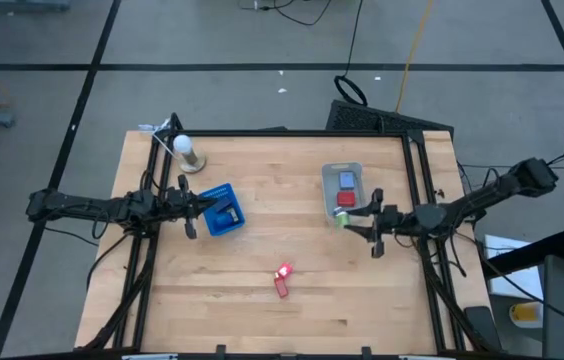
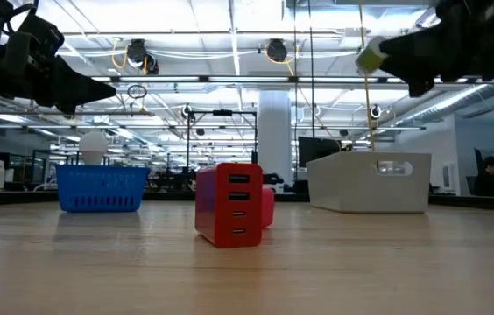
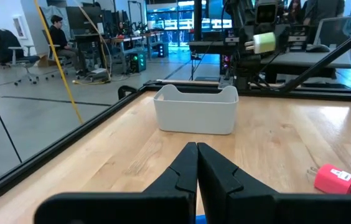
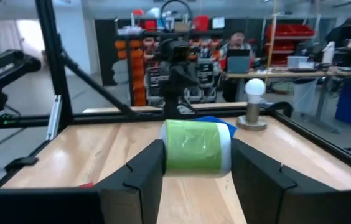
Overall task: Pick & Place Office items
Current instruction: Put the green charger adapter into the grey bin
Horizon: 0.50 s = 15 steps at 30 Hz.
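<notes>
Green roll [image 4: 195, 149] clamped between fingers of right gripper [image 1: 354, 222], held above tabletop [image 1: 292, 330] just beside clear bin [image 1: 343, 189]. Red charger block [image 1: 282, 280] lies on tabletop, well apart from both grippers. Left gripper [image 1: 205, 205] closed, empty, over blue basket [image 1: 224, 210].

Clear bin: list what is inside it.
In the high view the clear bin holds a blue-grey piece and a red piece. The low view's wall hides its contents; anything beneath them cannot be seen.
</notes>
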Tool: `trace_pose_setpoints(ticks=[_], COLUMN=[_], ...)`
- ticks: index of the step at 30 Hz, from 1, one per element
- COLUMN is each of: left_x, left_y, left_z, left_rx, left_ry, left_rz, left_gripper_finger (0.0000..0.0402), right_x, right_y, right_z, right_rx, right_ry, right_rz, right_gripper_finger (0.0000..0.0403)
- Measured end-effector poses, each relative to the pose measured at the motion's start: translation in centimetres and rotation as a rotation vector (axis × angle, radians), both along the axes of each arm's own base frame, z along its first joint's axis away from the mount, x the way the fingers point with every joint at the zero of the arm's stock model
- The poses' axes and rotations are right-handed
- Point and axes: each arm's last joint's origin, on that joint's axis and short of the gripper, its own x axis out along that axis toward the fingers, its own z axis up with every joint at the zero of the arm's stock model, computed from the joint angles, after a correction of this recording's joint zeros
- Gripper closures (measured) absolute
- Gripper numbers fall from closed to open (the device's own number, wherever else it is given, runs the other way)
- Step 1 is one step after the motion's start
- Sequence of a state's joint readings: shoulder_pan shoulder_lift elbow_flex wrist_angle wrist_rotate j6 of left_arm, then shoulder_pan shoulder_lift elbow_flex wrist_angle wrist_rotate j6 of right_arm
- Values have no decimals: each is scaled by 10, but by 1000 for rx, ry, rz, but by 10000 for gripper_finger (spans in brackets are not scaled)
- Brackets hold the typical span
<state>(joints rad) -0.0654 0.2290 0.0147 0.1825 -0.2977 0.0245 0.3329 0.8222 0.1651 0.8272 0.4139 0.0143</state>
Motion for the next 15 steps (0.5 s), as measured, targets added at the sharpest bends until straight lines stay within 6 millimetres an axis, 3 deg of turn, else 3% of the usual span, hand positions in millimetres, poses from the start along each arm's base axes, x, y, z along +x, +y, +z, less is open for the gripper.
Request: trace_pose_setpoints(ticks=[3, 15], left_x=[0, 0], left_y=[0, 1], left_z=[0, 0], left_rx=[8, 42], left_ry=[0, 9], left_rz=[0, 44], left_gripper_finger=[392, 392], right_x=[-9, -11], right_y=[-5, -6], right_z=[-12, -11], right_rx=[8, 21], right_ry=[-37, -79], right_rz=[-11, 7], right_gripper_finger=[251, 251])
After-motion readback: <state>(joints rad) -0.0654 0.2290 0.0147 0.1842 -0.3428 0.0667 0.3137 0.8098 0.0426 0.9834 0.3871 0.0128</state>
